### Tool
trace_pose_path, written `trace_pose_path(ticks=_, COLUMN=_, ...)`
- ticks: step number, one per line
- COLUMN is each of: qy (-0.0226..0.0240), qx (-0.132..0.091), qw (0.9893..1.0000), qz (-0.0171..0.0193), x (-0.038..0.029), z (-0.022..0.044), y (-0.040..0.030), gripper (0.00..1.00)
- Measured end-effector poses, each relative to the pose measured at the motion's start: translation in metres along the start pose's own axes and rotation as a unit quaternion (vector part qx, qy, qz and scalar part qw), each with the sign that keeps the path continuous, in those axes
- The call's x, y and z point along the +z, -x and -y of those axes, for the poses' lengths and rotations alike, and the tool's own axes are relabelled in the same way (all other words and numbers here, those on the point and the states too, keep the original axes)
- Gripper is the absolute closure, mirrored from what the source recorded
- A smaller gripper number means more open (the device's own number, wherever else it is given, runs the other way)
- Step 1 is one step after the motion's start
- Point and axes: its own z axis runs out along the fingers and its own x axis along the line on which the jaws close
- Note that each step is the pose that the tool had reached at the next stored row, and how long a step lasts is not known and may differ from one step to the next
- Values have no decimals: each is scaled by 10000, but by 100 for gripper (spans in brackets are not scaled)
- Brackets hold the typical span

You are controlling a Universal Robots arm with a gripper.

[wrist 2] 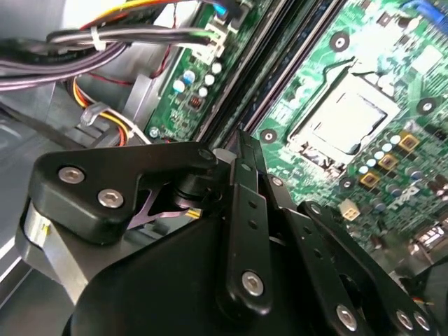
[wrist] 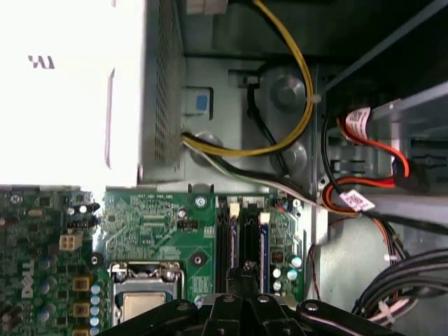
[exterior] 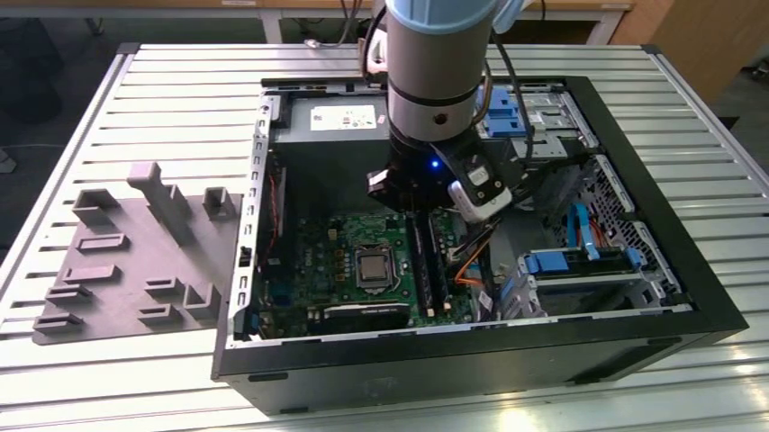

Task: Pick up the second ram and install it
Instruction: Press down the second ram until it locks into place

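The gripper [exterior: 415, 209] hangs down inside the open computer case [exterior: 673, 297], and the big arm [exterior: 435, 81] hides the middle of the case in the exterior view. In the second wrist view the two black fingers [wrist 2: 246, 210] are pressed together into one thin point. The tip sits right over the long black slots [wrist: 229, 234] on the green board [wrist: 150, 217].

The second ram [wrist: 250, 238] looks like the dark strip standing on its edge in the slots, just under the fingertips. It is seen edge-on, so its chips are hidden – I cannot tell if the tips touch it or if it is pushed all the way in. In the exterior view it is a dark line at about 5 o'clock from the gripper.

A grey block tray [exterior: 121, 270] lies on the table [exterior: 180, 81], at 9 o'clock from the case. Its bottom corner is clear of the picture edge.

The bright white box [wrist: 70, 91] is washed out by light. Small tags hang on the red wires [wrist: 364, 168], and a white sticker [exterior: 342, 115] sits on the metal box at 12 o'clock in the exterior view – the print on them is too small to make out. The square silver chip holder [wrist 2: 343, 119] is partly cut off in the first wrist view.
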Motion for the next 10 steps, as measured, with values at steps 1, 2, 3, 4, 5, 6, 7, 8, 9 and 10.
trace_pose_path(ticks=1, qy=0, qx=1, qw=10000, qz=0, x=1, z=-16, y=0, gripper=89)
trace_pose_path(ticks=2, qy=0, qx=1, qw=10000, qz=1, x=3, z=-30, y=0, gripper=89)
trace_pose_path(ticks=3, qy=0, qx=1, qw=10000, qz=1, x=3, z=-42, y=0, gripper=89)
trace_pose_path(ticks=4, qy=0, qx=1, qw=10000, qz=1, x=5, z=-53, y=0, gripper=89)
trace_pose_path(ticks=5, qy=0, qx=1, qw=10000, qz=2, x=6, z=-63, y=0, gripper=89)
trace_pose_path(ticks=6, qy=0, qx=0, qw=10000, qz=2, x=7, z=-69, y=1, gripper=89)
trace_pose_path(ticks=7, qy=0, qx=0, qw=10000, qz=2, x=8, z=-71, y=2, gripper=89)
trace_pose_path(ticks=8, qy=3, qx=-2, qw=10000, qz=3, x=9, z=-72, y=2, gripper=89)
trace_pose_path(ticks=9, qy=8, qx=-2, qw=10000, qz=5, x=11, z=-72, y=2, gripper=89)
trace_pose_path(ticks=10, qy=13, qx=-2, qw=10000, qz=6, x=13, z=-74, y=3, gripper=89)
